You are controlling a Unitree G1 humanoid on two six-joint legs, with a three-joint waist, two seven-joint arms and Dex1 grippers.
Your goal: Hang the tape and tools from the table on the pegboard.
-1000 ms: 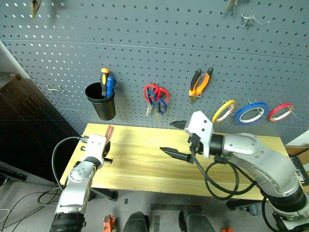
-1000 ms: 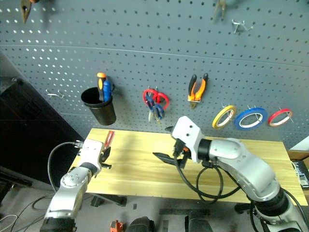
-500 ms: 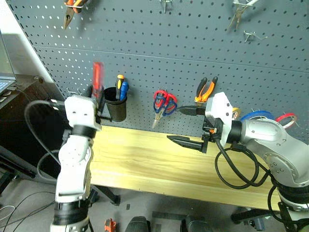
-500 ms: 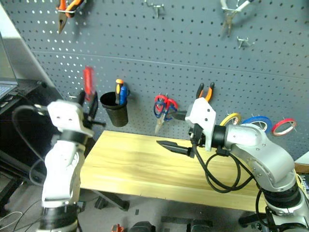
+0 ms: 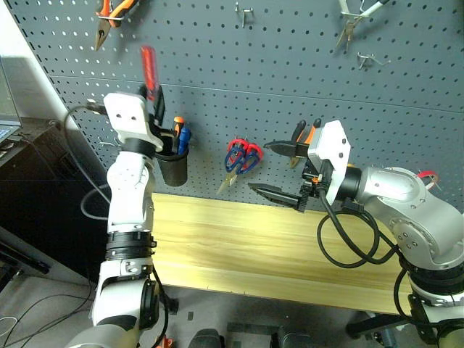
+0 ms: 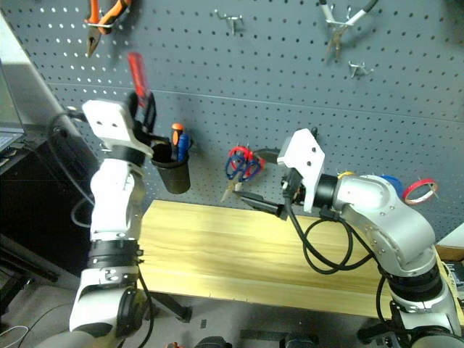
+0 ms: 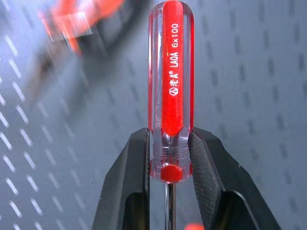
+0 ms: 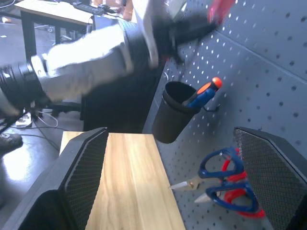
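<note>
The red-handled screwdriver [image 7: 171, 91] is pinched near its handle base by the left gripper [image 7: 169, 167], raised before the pegboard [image 5: 290, 65] above the black cup [image 5: 172, 165]. It should be released now, shaft first, into the cup. The right gripper [image 5: 279, 170] is spread, empty.

A black cup [image 5: 172, 165] hangs on the board, holding an orange-handled screwdriver [image 5: 177, 123] and a blue-handled one [image 5: 185, 135] side by side. Red-handled scissors [image 5: 251, 154] hang to its right. Further right sit a blue tape ring [image 6: 389, 182] and a red tape ring [image 6: 420, 190]. Orange-handled pliers [image 5: 109, 16] hang at the upper left, and pliers with white and black handles at the upper right.
</note>
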